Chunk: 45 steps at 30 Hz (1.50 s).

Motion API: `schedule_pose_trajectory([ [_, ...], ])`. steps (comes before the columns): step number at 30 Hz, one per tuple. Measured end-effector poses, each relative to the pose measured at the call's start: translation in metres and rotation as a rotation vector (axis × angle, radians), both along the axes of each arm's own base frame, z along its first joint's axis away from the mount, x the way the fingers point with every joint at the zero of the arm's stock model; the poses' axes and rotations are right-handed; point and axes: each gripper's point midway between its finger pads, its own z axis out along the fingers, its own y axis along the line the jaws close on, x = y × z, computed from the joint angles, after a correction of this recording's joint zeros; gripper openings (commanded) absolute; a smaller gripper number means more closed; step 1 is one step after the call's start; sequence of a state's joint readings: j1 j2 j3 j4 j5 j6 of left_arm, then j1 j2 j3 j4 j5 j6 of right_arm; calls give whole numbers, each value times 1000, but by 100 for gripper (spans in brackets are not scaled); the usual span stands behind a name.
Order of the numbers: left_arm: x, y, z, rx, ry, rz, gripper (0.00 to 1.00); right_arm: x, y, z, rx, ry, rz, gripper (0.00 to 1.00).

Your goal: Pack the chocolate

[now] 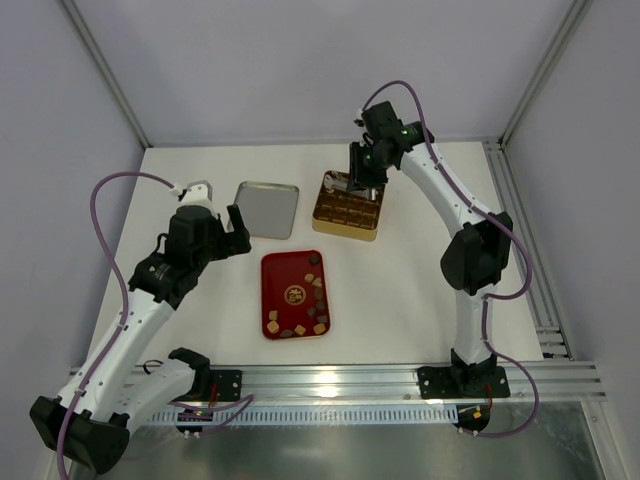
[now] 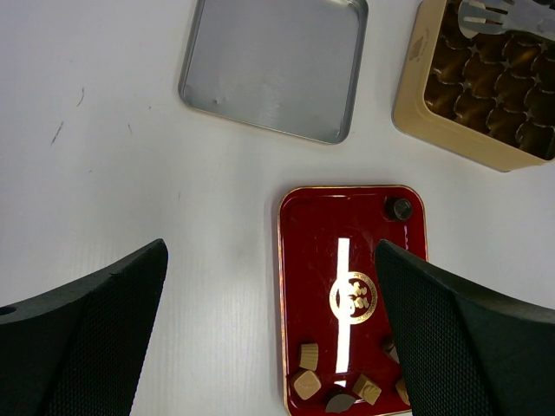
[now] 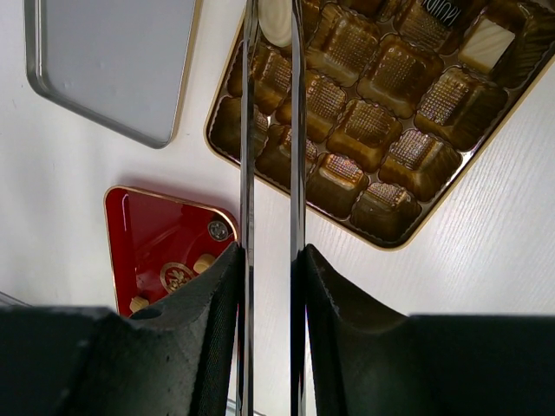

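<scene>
The right end effector squeezes tongs holding a whitish chocolate over the mostly empty gold tin. Most pieces wait on the red tray. The left end effector is spread wide.

The end effector clamps tongs whose tips flank a whitish chocolate at the tin's corner compartment. A lid and a red tray lie beside it on the counter.

No word could be read for certain. The red tray bore a round gold emblem at its middle, its figures too small to make out. In the gold tin, one dark wrapped piece carried pale lettering, cut off by the picture's edge.
</scene>
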State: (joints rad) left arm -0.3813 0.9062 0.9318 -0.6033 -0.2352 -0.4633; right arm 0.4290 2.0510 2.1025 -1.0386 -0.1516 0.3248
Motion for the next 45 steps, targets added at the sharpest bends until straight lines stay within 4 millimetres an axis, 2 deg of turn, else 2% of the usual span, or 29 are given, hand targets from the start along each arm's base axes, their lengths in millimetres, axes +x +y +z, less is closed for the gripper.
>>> schedule_pose_trajectory([
  [4,0,0,0,0,0,0,100,2,1,-4,1,2,-2,39],
  [13,0,0,0,0,0,0,100,6,3,-13,0,13,-9,39],
  [23,0,0,0,0,0,0,100,5,3,-12,0,14,-9,39],
  [28,0,0,0,0,0,0,100,-3,2,-2,-1,1,-4,39],
  [33,0,0,0,0,0,0,100,-39,7,25,4,-37,37,39],
  [38,0,0,0,0,0,0,100,-99,23,47,10,-73,135,39],
  [42,0,0,0,0,0,0,100,-147,38,47,-2,-69,232,39],
  [45,0,0,0,-1,0,0,100,-179,47,33,-27,-33,299,39],
])
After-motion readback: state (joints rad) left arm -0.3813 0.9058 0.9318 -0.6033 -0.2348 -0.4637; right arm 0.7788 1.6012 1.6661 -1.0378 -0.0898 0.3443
